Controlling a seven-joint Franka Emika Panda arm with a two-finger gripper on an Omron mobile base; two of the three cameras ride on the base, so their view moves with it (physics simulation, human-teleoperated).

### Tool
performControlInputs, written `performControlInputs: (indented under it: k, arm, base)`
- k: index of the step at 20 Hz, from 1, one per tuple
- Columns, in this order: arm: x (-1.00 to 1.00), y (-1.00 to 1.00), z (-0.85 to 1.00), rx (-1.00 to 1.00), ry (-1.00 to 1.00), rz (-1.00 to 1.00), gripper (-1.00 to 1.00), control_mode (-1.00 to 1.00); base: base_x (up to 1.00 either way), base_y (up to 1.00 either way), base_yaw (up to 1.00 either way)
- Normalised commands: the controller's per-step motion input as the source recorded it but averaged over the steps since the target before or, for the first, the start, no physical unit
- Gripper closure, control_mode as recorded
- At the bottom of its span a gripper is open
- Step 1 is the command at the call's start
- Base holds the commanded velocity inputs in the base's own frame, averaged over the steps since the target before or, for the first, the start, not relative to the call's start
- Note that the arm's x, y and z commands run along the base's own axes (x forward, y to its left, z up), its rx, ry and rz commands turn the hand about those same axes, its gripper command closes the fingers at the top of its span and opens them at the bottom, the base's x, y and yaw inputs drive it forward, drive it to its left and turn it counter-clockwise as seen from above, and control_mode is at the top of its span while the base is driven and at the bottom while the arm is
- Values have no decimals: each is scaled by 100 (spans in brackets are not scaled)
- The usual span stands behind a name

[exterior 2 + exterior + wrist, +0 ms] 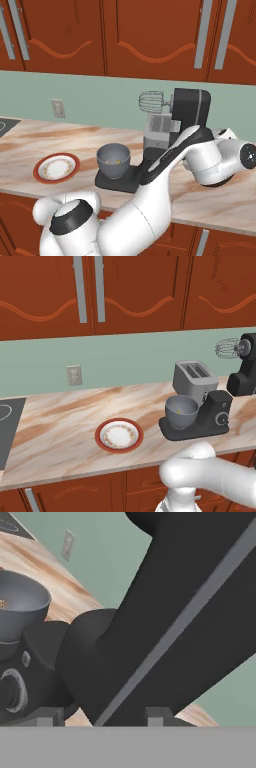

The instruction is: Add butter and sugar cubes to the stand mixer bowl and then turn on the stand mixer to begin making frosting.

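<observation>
The black stand mixer (200, 423) stands on the counter with its head (190, 107) tilted up and its wire whisk (151, 102) raised. The grey stand mixer bowl (113, 159) sits on the mixer's base. Small yellow-tan bits (118, 161) lie inside the bowl; they are too small to tell butter from sugar cubes. In the hand view my gripper (102, 717) is right up against the mixer's dark column, to the right of its round dial (12, 689). The fingertips (157, 714) stand apart, and the bowl (20, 607) is off to the left.
A red-rimmed white plate (119, 435) lies on the marble counter left of the mixer. A grey toaster (195, 377) stands behind the bowl. A wall outlet (74, 375) is on the green backsplash and a cooktop (6, 426) lies at the far left. My arm (170, 157) reaches past the mixer's right side.
</observation>
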Motion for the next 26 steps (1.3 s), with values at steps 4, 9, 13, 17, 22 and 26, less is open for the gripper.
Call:
performControlInputs:
  k: [4, 9, 13, 17, 22, 26]
  arm:
    - [24, -50, 0, 1, 4, 2, -100, -100]
    - [28, -7, 0, 1, 0, 11, -100, -100]
    - [20, 1, 0, 0, 0, 15, -100, -100]
    - [24, 3, 0, 0, 3, 12, -100, -100]
    - [0, -7, 0, 0, 0, 7, -100, -100]
    - [-15, -35, 0, 0, 0, 0, -100, -100]
  base:
    - [0, 0, 0]
    - [0, 0, 0]
    - [0, 0, 0]
    - [0, 0, 0]
    - [0, 0, 0]
    - [0, 0, 0]
